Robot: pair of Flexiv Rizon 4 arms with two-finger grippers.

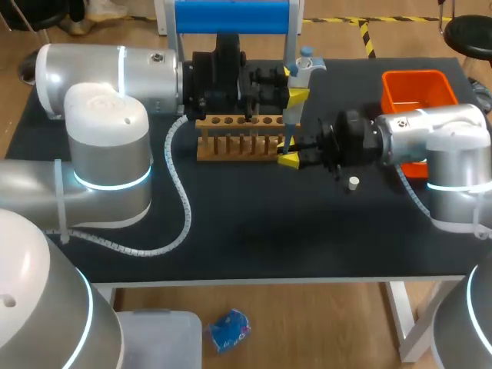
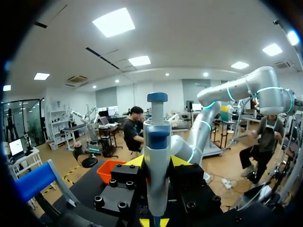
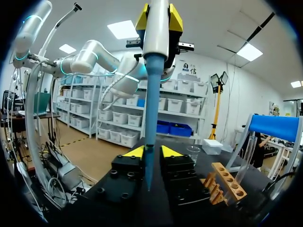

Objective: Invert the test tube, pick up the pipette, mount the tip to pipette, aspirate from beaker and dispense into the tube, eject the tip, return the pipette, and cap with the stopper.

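Pipette clamped in left gripper, tip being released by right gripper; aspirating, dispensing, ejecting, capping apparently pending.

Wooden rack, glossy plastic pipette — matt black table.

Pipette: pale grey body, blue plunger, blue tip. Left hand: black, yellow fingertips. Arms: silver-white, cyan rings. Rack below left hand: tan wood. Bin beyond right hand: orange. Stopper beside it: white. Desk: black.
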